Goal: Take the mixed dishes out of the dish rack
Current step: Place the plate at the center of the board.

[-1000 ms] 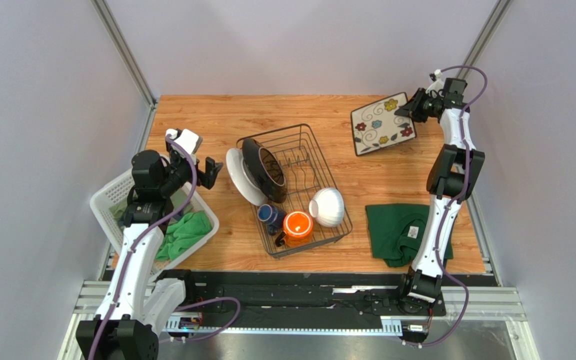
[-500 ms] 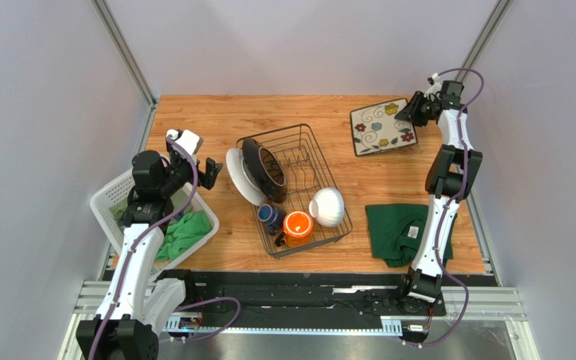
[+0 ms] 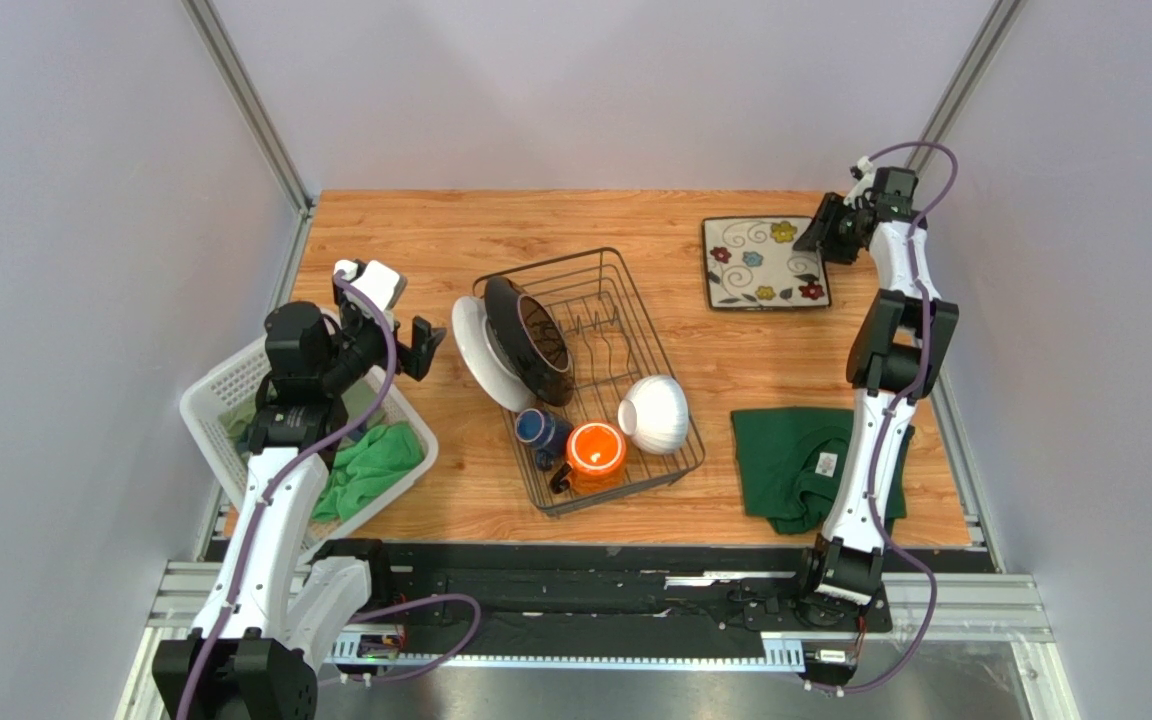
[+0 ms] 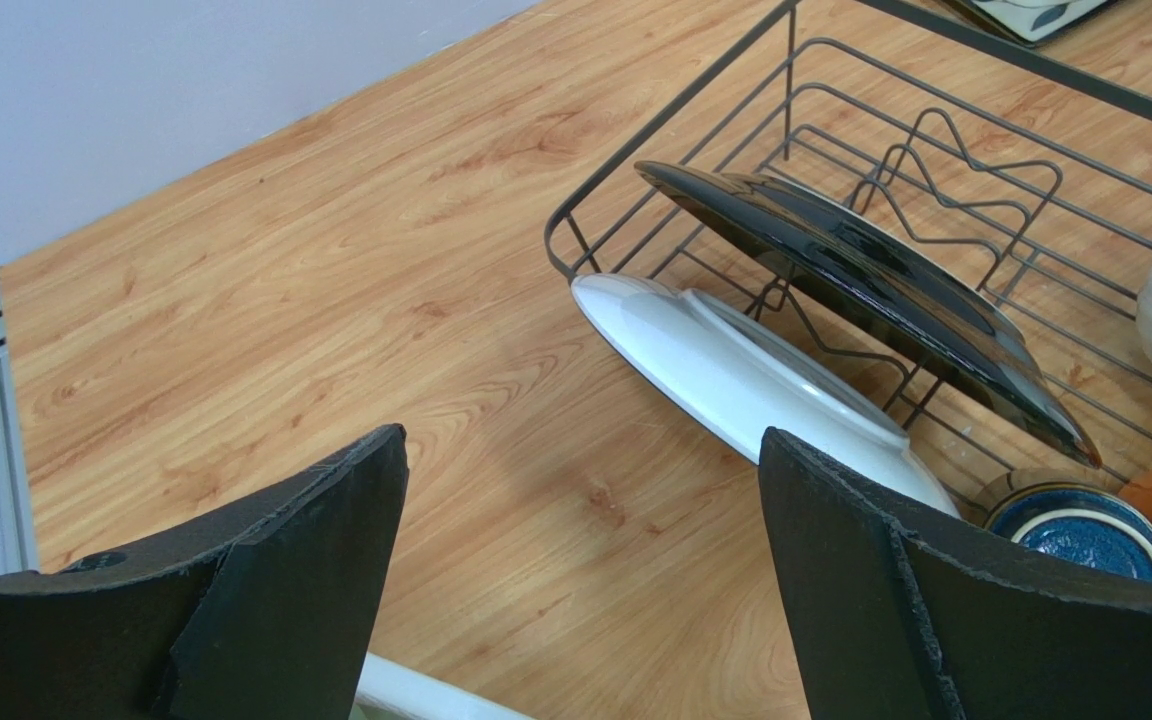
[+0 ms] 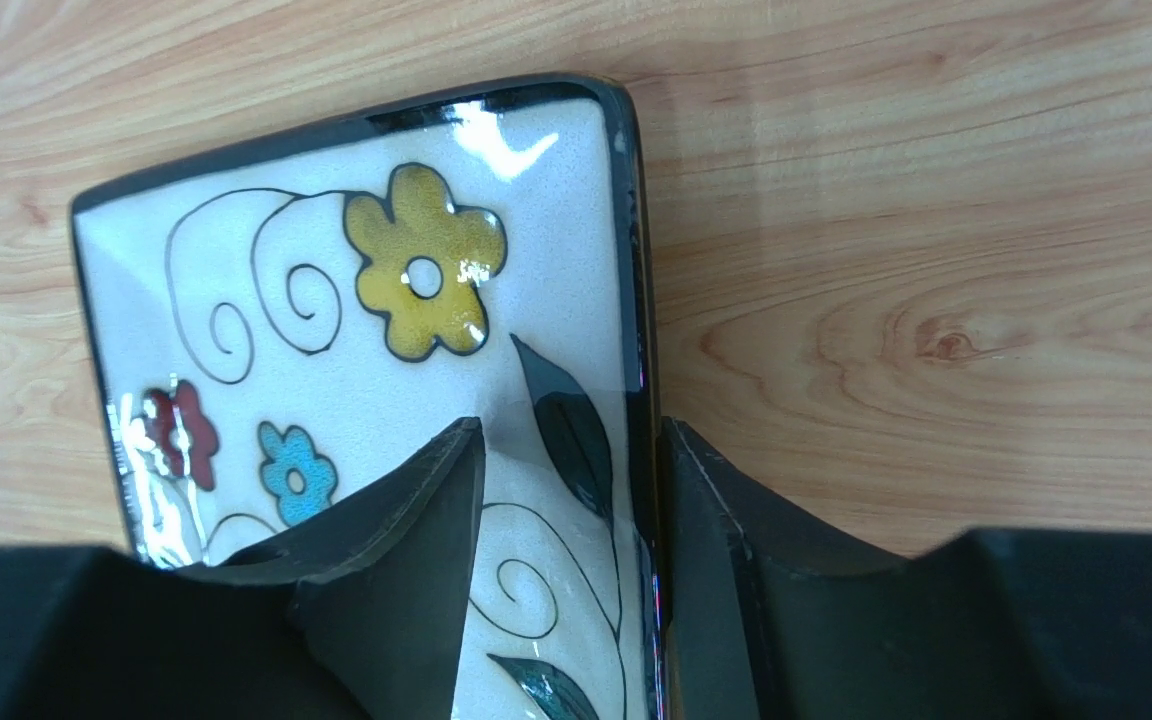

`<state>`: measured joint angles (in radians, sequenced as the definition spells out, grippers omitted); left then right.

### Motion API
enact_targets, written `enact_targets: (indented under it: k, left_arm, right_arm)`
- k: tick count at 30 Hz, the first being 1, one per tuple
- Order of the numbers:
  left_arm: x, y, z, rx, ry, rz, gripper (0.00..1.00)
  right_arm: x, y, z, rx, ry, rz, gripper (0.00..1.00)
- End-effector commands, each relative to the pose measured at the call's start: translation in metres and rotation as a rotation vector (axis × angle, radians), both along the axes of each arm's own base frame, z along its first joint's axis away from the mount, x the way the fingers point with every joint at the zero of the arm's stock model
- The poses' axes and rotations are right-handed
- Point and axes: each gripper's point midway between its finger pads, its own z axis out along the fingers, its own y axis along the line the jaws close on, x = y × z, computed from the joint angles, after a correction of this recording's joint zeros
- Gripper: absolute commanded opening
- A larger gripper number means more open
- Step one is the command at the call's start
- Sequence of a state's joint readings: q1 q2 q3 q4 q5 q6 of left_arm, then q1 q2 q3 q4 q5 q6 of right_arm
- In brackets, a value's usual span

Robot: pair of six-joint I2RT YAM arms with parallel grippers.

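The black wire dish rack (image 3: 639, 318) stands mid-table. It holds a dark round plate (image 3: 527, 339) on edge, a dark blue mug (image 3: 540, 432), an orange mug (image 3: 596, 450) and a white ribbed bowl (image 3: 656, 413). A round white plate (image 3: 473, 354) leans at its left end. The square cream floral plate (image 3: 766, 263) lies flat at the back right. My right gripper (image 5: 570, 429) straddles its right rim, jaws partly apart, one finger over the face and one outside. My left gripper (image 3: 425, 342) is open and empty, left of the white plate (image 4: 732, 375).
A white slotted basket (image 3: 229, 398) with a green cloth (image 3: 372, 462) sits at the left edge. A dark green cloth (image 3: 800, 458) lies at the front right. Grey walls close in the table on three sides.
The floral plate has gone from tilted in my right gripper to lying flat on the table. The left arm has not moved.
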<state>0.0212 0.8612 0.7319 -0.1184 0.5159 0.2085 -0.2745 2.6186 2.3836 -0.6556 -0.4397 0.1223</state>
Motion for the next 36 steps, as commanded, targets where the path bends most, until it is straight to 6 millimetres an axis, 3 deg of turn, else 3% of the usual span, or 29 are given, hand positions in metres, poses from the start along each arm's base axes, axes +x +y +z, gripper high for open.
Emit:
enact_targets:
  k: [1, 15, 29, 32, 33, 36]
  left_arm:
    - [0.001, -0.002, 0.009, 0.017, -0.05, -0.022, 0.95]
    - [0.001, -0.002, 0.009, 0.015, -0.046, -0.02, 0.95]
    - [0.003, 0.005, 0.014, 0.014, -0.052, 0.026, 0.95]
    - [0.002, 0.006, 0.016, 0.015, -0.06, 0.035, 0.95]
    - [0.002, 0.007, 0.017, 0.016, -0.063, 0.039, 0.95]
    - [0.003, 0.01, 0.02, 0.015, -0.07, 0.062, 0.95]
  right_arm:
    - [0.019, 0.005, 0.029, -0.079, -0.084, 0.014, 0.5]
    - [0.017, -0.006, 0.033, -0.142, -0.068, -0.057, 0.56]
    - [0.002, -0.012, 0.073, -0.263, -0.097, -0.147, 0.71]
    - [-0.002, -0.008, 0.089, -0.295, -0.116, -0.137, 0.72]
    - [-0.004, -0.008, 0.106, -0.311, -0.144, -0.143, 0.72]
    - [-0.012, 0.0, 0.121, -0.376, -0.17, -0.117, 0.72]
